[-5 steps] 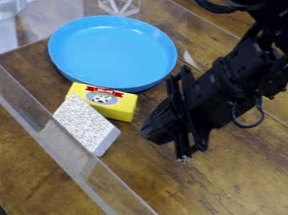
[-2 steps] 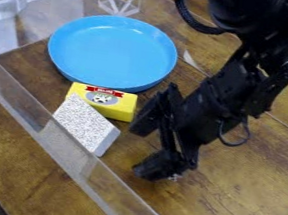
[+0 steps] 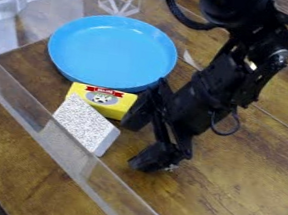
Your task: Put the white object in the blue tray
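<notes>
The white object (image 3: 86,124), a speckled sponge-like block, lies on the wooden table at the front left, touching the yellow box. The blue tray (image 3: 62,60) sits behind them with nothing in it. My gripper (image 3: 146,140) hangs low over the table just right of the two blocks. It is open, with one finger (image 3: 138,117) close beside the yellow box and the other (image 3: 155,161) nearer the front. Nothing is between the fingers, and there is a small gap between the gripper and the white object.
A yellow box (image 3: 103,101) with a pictured label lies between the white object and the tray. A clear plastic wall (image 3: 49,132) runs along the table's front-left edge, close to the white object. The black arm (image 3: 233,72) slants down from the upper right.
The gripper went from shut to open. It sank toward the table and shifted left, ending close beside the yellow box. The blocks and the tray have not moved.
</notes>
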Action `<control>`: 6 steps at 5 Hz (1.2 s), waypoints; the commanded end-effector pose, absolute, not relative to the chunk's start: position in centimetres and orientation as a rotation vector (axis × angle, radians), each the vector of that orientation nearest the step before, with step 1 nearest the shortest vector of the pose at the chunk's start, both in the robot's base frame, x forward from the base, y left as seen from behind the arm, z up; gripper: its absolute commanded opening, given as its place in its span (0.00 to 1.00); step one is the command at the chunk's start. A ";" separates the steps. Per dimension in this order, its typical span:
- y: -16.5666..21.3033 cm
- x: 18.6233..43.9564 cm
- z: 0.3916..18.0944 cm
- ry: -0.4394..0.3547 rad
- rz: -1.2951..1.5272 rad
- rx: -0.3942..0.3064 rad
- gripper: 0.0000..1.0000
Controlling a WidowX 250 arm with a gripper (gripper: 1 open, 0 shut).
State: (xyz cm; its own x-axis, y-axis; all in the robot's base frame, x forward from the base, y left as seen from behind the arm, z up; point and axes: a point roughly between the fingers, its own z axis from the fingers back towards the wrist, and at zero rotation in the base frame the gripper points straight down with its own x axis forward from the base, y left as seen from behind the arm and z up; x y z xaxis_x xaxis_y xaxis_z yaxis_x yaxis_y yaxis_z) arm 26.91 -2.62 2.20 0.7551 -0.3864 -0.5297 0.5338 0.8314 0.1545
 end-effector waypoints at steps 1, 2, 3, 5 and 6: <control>-1.8 26.6 3.1 0.470 -0.433 0.293 1.00; -1.3 25.9 3.2 0.484 -0.374 0.284 1.00; -1.2 25.9 3.7 0.476 -0.458 0.309 1.00; -0.4 26.4 3.6 0.492 -0.376 0.292 1.00; -0.5 26.7 3.3 0.489 -0.403 0.303 1.00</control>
